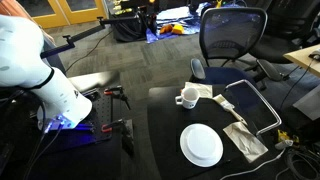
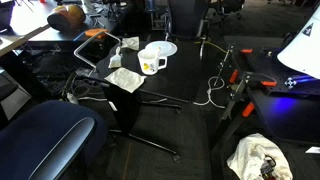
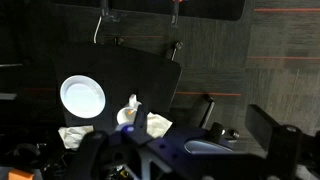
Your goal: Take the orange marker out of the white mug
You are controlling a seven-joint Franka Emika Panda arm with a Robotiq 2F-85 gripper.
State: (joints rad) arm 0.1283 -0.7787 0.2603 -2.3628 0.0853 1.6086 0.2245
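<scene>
The white mug (image 1: 186, 97) stands on the black table (image 1: 165, 135), and also shows in another exterior view (image 2: 151, 62) and the wrist view (image 3: 128, 113). In the wrist view a small orange spot, the orange marker (image 3: 126, 117), shows in the mug's mouth. The marker is too small to make out in either exterior view. My gripper (image 3: 185, 150) fills the bottom of the wrist view as dark blurred fingers set wide apart, open and empty. It is far from the mug, high above the table top.
A flat white plate (image 1: 201, 145) lies near the mug. Crumpled cloths (image 1: 243, 138) and a bent metal rack (image 1: 258, 103) lie on the table's far side. An office chair (image 1: 232, 35) stands behind the table. Clamps and cables (image 2: 235, 80) sit near the robot base.
</scene>
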